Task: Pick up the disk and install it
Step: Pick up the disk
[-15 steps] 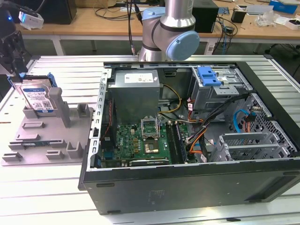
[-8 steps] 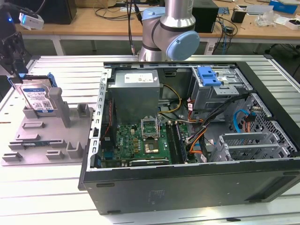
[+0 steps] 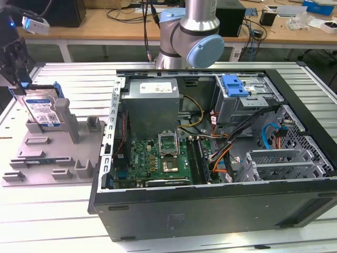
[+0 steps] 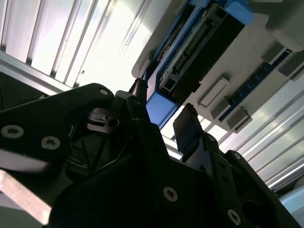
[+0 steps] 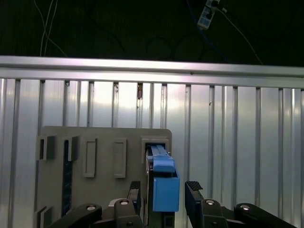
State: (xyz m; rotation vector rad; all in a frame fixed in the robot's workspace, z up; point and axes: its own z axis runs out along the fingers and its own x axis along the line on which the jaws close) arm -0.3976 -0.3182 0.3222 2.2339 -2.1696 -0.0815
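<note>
Gripper hangs over the far end of the grey fixture, at the exterior view's left. The disk stands on edge in a slot of that fixture, label facing the camera, blue carrier frame along its edges. In the first wrist view the gripper straddles the disk's blue upper edge. Jaws are wide, with one finger on each side and a gap visible on both, so nothing is clamped. The second wrist view shows the same straddle. The open computer case sits right beside the fixture on the slatted table, drive cage with blue latch in its far corner.
</note>
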